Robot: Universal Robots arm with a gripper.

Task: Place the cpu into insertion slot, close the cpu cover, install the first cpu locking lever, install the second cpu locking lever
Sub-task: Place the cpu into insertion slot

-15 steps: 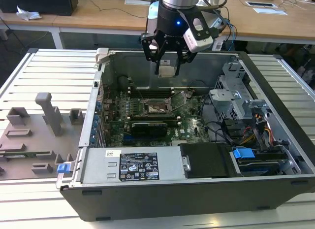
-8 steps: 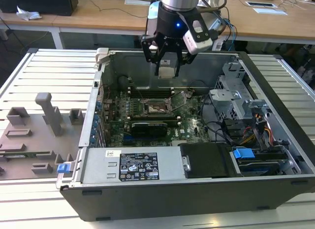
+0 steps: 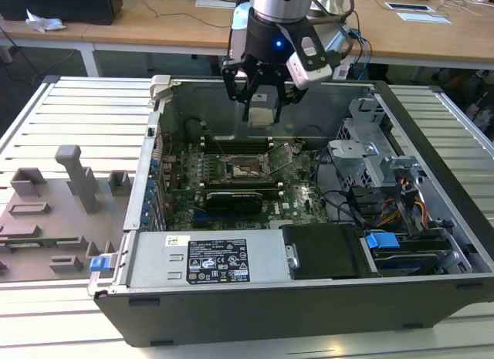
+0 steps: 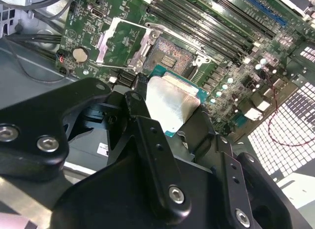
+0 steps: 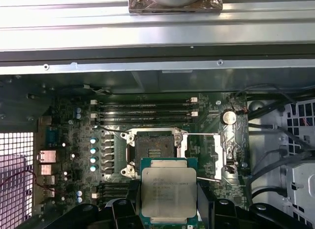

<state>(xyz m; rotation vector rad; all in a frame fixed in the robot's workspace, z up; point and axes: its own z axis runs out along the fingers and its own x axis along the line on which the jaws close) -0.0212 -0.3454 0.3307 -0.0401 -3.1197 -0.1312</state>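
Tool fingers (image 4: 147,140) are pinching the cpu (image 5: 169,192) by two opposite edges, its silver top facing both wrist cameras. The tool (image 3: 261,112) is hanging inside the open case (image 3: 309,316), well above the board (image 5: 74,140). Below the tool, the slot (image 5: 154,148) is lying bare, its dark centre exposed and nothing seated in it. Just beside the slot, the cover (image 5: 221,157) is standing swung open, and the thin wire levers (image 5: 204,135) appear to be sticking out unlatched. By my judgement the work is sitting in its first step: the chip is not yet placed, and the cover and both levers are waiting to be closed.
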